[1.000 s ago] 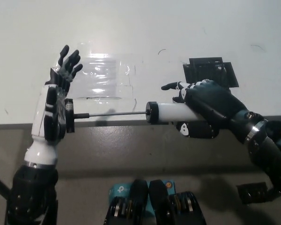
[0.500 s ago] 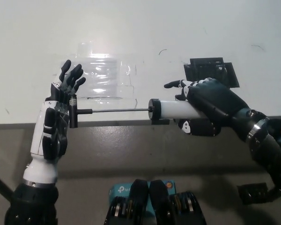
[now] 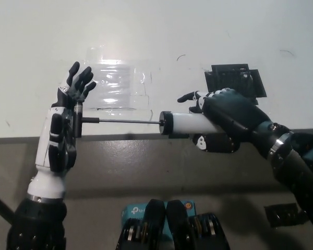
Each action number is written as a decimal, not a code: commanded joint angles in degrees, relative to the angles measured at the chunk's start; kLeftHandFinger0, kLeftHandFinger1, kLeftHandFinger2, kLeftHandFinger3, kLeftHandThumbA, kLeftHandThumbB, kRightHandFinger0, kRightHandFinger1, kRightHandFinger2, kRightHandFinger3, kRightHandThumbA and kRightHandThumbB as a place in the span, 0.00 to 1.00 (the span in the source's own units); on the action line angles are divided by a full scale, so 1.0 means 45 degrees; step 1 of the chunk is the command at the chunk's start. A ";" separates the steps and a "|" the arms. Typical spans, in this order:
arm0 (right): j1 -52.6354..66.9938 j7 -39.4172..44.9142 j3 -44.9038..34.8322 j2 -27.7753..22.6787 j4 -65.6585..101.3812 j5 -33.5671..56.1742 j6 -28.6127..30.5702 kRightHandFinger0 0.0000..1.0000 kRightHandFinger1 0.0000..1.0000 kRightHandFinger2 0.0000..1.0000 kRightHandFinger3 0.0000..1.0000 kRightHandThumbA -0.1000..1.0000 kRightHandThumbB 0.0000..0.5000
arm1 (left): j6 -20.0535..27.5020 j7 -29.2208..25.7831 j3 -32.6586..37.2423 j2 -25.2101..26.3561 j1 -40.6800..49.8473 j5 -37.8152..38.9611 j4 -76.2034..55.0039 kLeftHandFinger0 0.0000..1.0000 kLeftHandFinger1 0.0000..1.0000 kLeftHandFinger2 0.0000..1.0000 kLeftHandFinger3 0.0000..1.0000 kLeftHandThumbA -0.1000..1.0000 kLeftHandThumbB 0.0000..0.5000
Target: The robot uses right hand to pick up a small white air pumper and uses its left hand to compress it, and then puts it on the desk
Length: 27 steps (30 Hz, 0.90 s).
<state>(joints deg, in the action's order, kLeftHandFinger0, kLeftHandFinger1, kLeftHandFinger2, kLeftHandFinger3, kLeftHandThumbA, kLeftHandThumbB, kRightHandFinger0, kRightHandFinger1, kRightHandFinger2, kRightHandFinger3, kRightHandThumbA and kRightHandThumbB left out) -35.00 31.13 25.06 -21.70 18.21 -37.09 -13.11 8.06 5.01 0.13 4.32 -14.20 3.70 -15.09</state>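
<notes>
Head view: right hand [image 3: 227, 117] clamped around white air pumper [image 3: 185, 124] barrel, held level over desk [image 3: 156, 41] edge; left hand [image 3: 68, 117], fingers spread, palm against rod's handle [image 3: 78, 120].

My left hand [image 3: 62, 130] wears a white shell over the palm and wrist, set with black segmented pads, and its fingers [image 3: 79, 78] are dark with paler grey joints. A silver ring joins it to a black forearm. My right hand [image 3: 227, 117] is glossy black, with a silver-ringed wrist.
</notes>
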 commanded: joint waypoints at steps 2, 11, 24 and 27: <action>-0.0682 0.0346 -0.0018 0.0349 0.0334 -0.0313 -0.0054 0.00 0.52 0.84 0.90 0.00 0.24 | -0.0143 -0.0052 0.0222 -0.0194 -0.0616 -0.0339 0.0049 1.00 1.00 1.00 1.00 1.00 0.63; -0.0849 0.0684 0.0154 0.0829 0.0284 -0.0625 0.0000 0.03 0.57 0.89 0.99 0.00 0.31 | -0.0199 0.0013 0.0376 -0.0328 -0.0859 -0.0434 0.0124 1.00 1.00 1.00 1.00 1.00 0.62; -0.1411 0.1042 0.0330 0.1144 0.0251 -0.0889 -0.0056 0.02 0.55 0.86 0.91 0.00 0.33 | -0.0509 0.0022 0.0660 -0.0640 -0.0893 -0.0763 -0.0135 1.00 1.00 1.00 1.00 1.00 0.60; -0.1525 0.1059 0.0323 0.1285 0.0144 -0.0966 -0.0059 0.02 0.55 0.87 0.92 0.00 0.34 | -0.0613 0.0140 0.0896 -0.0698 -0.0837 -0.0767 -0.0310 1.00 1.00 1.00 1.00 1.00 0.61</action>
<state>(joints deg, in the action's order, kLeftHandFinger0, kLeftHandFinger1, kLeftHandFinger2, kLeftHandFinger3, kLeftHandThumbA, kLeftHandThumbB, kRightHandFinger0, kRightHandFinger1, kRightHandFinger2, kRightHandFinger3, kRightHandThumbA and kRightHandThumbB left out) -37.92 35.11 26.53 -17.28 18.01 -40.63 -13.72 6.31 5.02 2.46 2.04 -16.49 1.32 -14.29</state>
